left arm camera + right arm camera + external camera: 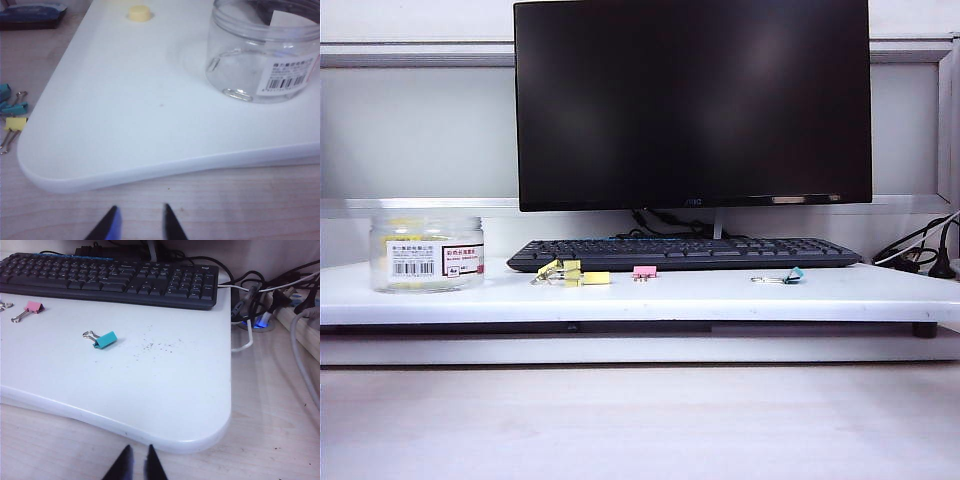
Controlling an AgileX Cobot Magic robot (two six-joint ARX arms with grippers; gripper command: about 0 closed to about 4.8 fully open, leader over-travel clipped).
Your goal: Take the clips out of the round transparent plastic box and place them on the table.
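Note:
The round transparent plastic box (427,254) stands lidless at the left end of the white table (720,296). In the left wrist view the box (265,50) shows no clip inside. In the exterior view something yellow shows through its wall; I cannot tell whether that is inside or behind it. Yellow clips (570,272) lie in a small bunch on the table before the keyboard. One more yellow clip (15,125) lies off the table on the wood-grain surface. My left gripper (140,210) hangs open and empty over the wood in front of the table's edge. My right gripper (139,449) is shut, short of the table's right corner.
A black keyboard (685,253) and a monitor (692,100) fill the back of the table. A pink clip (645,271) and a teal clip (785,277) lie in front of the keyboard. Teal clips (10,102) sit on the wood. A yellow round cap (139,13) lies behind the box. Cables (260,305) crowd the right.

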